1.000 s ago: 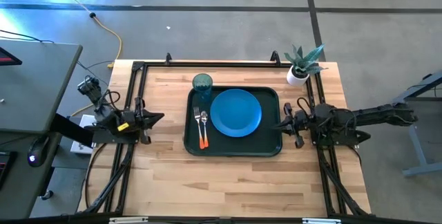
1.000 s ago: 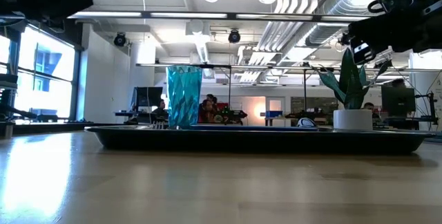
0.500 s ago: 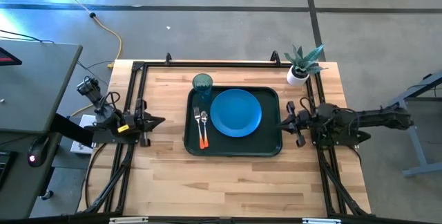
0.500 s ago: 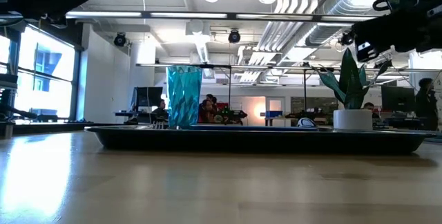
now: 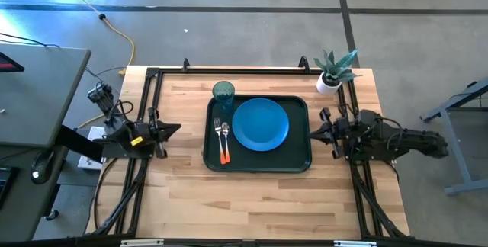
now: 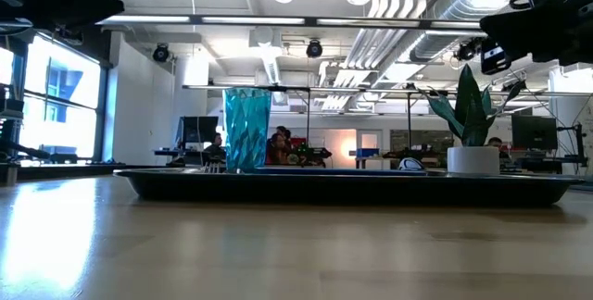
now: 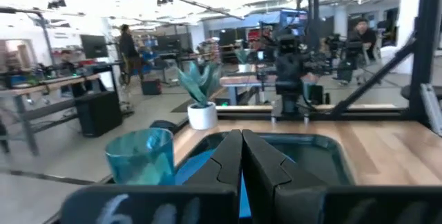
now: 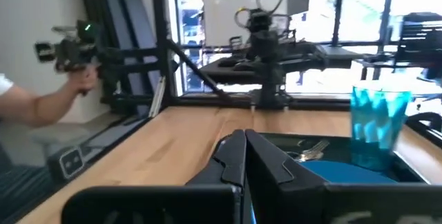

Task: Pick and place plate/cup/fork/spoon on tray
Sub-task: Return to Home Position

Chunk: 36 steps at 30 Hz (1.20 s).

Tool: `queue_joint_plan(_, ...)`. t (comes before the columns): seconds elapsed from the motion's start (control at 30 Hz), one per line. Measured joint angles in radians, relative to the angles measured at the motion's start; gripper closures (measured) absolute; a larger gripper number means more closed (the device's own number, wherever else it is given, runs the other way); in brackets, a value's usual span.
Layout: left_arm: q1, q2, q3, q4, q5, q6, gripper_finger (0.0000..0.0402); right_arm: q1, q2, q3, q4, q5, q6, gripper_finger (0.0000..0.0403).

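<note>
The flat round bright blue plate (image 5: pixel 260 123), translucent teal tumbler cup (image 5: pixel 223 91), and orange-handled fork (image 5: pixel 219 137) and spoon (image 5: pixel 226 139) sit on the dark green rectangular tray (image 5: pixel 301 161). From the low view, plate and cutlery hide behind the rim. Left gripper (image 5: pixel 176 130) and right gripper (image 5: pixel 313 134) flank the tray, fingers clenched empty. No writing is legible.

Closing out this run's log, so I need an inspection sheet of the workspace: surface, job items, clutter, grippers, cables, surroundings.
Surface: wooden table with a black frame along its edges.
Job's things: tray mid-table; plate lies in it; fork and spoon lie side by side in the tray beside the plate, orange handles toward the near edge; cup upright at the tray's far corner.
Clutter: potted plant at the far right corner of the table.
Grippers: left gripper shut, empty, left of the tray; right gripper shut, empty, by the tray's right rim.
Cables: yellow cable on the floor.
Surroundings: grey side table; a person's hand beyond the table.
</note>
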<state>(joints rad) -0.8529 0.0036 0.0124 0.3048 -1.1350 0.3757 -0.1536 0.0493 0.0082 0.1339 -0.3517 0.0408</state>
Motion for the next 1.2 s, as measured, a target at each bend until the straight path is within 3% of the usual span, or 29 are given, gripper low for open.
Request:
queue_joint_plan(0.2, -0.062, 0.0, 0.0, -0.051, 0.015, -0.109, 0.0401, -0.034, -0.045, 0.002, -0.067, -0.022, 0.03, 0.0403)
queue_joint_plan(0.43, -0.071, 0.001, 0.0, -0.275, 0.002, -0.322, 0.0401, -0.036, -0.044, 0.0, -0.026, 0.002, 0.06, 0.0403)
queue_joint_plan(0.53, -0.073, 0.001, 0.0, -0.132, 0.019, -0.227, 0.0401, -0.036, -0.043, 0.0, -0.07, 0.002, 0.072, 0.0403)
queue_joint_plan(0.67, -0.091, 0.001, 0.0, 0.165, 0.158, 0.052, 0.0401, -0.036, -0.037, 0.0, -0.07, 0.001, 0.048, 0.0403)
queue_joint_plan(0.77, -0.105, 0.001, 0.001, 0.274, 0.178, 0.227, 0.0401, -0.036, -0.036, 0.0, -0.07, 0.001, 0.058, 0.0403)
queue_joint_plan(0.93, -0.098, 0.001, 0.001, 0.267, 0.201, 0.306, 0.0401, -0.036, -0.036, 0.0, -0.07, 0.001, 0.093, 0.0403)
queue_joint_plan(1.2, -0.017, 0.001, 0.0, 0.168, 0.337, 0.228, 0.0401, -0.036, -0.036, 0.0, -0.068, 0.008, 0.093, 0.0403)
